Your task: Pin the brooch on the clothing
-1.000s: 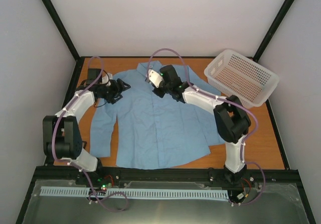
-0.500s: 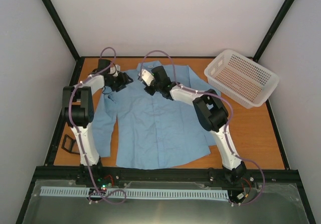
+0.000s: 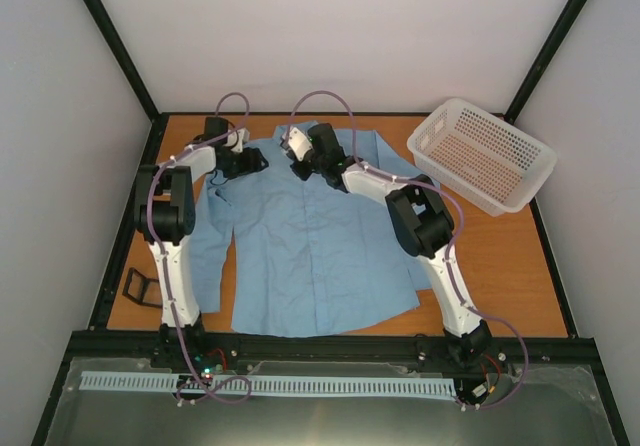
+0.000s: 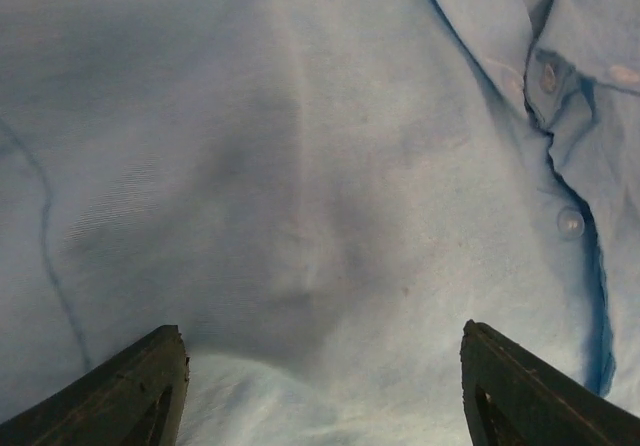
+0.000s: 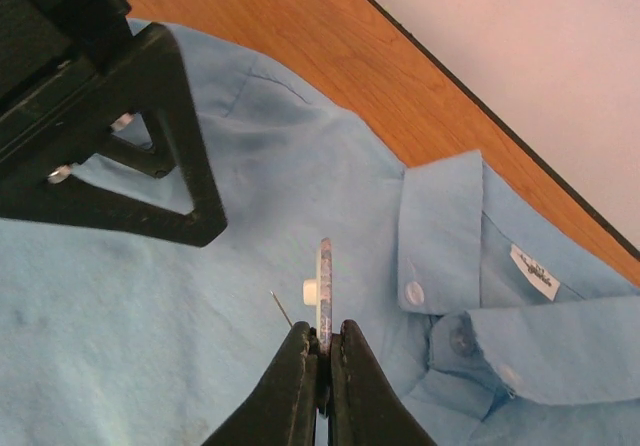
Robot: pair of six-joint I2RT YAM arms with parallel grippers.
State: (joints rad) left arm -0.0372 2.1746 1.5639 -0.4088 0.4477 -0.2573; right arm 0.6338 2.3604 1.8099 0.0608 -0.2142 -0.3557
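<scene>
The right gripper is pinched nearly shut on the rim of the brooch, holding the disc edge-on so that its thin pin juts free to one side, an angle that looks chosen so the point can be driven into cloth. The brooch hangs just beside the collar of the shirt, over the chest panel; whether the pin touches the fabric cannot be told. On the far side of the brooch from the collar, the left gripper hovers low over the same panel with its jaws wide apart and nothing between them, probably placed to press or bunch the cloth and steady it for piercing. Beyond the collar lies bare table, and well apart from the collar sits a white basket, taking no part.
</scene>
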